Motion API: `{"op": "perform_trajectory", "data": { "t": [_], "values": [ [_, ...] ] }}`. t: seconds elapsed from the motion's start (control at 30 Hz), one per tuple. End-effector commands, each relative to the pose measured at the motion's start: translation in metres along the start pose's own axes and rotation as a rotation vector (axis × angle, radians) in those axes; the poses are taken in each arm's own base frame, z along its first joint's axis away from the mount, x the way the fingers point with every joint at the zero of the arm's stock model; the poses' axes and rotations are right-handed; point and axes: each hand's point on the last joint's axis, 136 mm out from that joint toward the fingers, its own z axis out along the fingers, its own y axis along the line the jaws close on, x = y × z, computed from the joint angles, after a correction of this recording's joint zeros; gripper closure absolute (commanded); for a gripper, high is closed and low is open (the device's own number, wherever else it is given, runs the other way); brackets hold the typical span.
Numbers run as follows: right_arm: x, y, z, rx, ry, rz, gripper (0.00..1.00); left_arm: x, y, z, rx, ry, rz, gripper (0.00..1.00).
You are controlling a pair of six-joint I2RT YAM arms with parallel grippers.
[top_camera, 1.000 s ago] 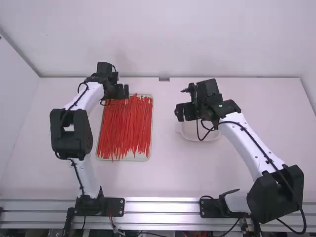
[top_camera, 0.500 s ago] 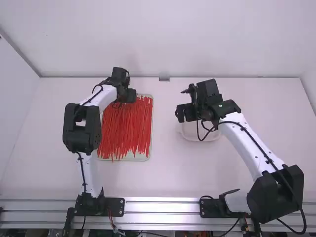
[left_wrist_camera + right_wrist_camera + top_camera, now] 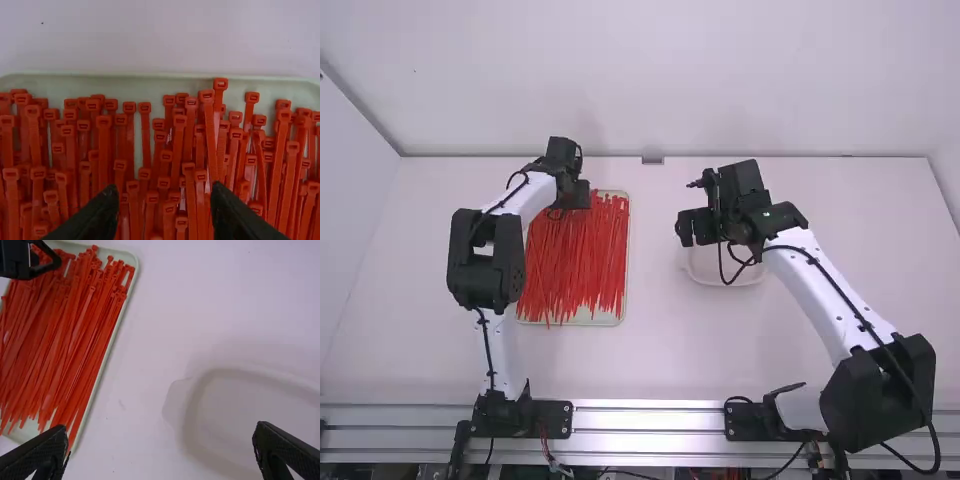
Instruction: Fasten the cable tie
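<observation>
A heap of red cable ties (image 3: 575,258) lies lengthwise on a pale green tray (image 3: 625,262) left of the table's middle. My left gripper (image 3: 577,196) hovers low over the tray's far end. In the left wrist view it (image 3: 162,215) is open, its fingertips (image 3: 97,217) just above the square heads of the cable ties (image 3: 175,135), nothing between them. My right gripper (image 3: 710,232) stands open and empty above a clear plastic container (image 3: 725,268) to the right of the tray. From its wrist, the gripper (image 3: 160,460) frames the container (image 3: 250,410) and the ties (image 3: 55,335).
The tray's far rim (image 3: 150,81) borders bare white table. The left gripper (image 3: 25,260) appears in the right wrist view at the tray's far corner. White walls close the table at the back and left. Open table lies in front of the tray and to the right of the container.
The left arm swung its elbow and gripper a little to the right along the tray's far end, then settled. The right arm has not moved.
</observation>
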Motion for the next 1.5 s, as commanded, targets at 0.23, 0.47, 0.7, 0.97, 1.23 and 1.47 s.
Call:
{"op": "perform_trajectory", "data": {
  "t": [0.23,0.47,0.7,0.97,1.23,1.47],
  "values": [
    [0.002,-0.002,-0.002,0.006,0.000,-0.010,0.02,0.025,0.001,0.021,-0.011,0.033,-0.015,0.53],
    [0.003,-0.001,-0.002,0.003,0.001,-0.014,0.02,0.030,0.001,0.023,-0.010,0.046,-0.015,0.59],
    [0.002,-0.001,-0.002,0.003,0.000,-0.014,0.02,0.038,-0.002,0.027,-0.007,0.054,-0.007,0.62],
    [0.003,-0.001,-0.002,0.003,0.004,-0.016,0.02,0.040,-0.015,0.030,0.007,0.041,0.024,0.63],
    [0.008,-0.002,-0.002,0.007,0.023,-0.012,0.02,0.039,-0.005,0.030,-0.048,0.035,0.015,0.69],
    [0.011,-0.003,0.000,0.006,0.028,-0.018,0.02,0.038,-0.001,0.029,-0.074,0.029,0.017,0.73]
  ]
}}
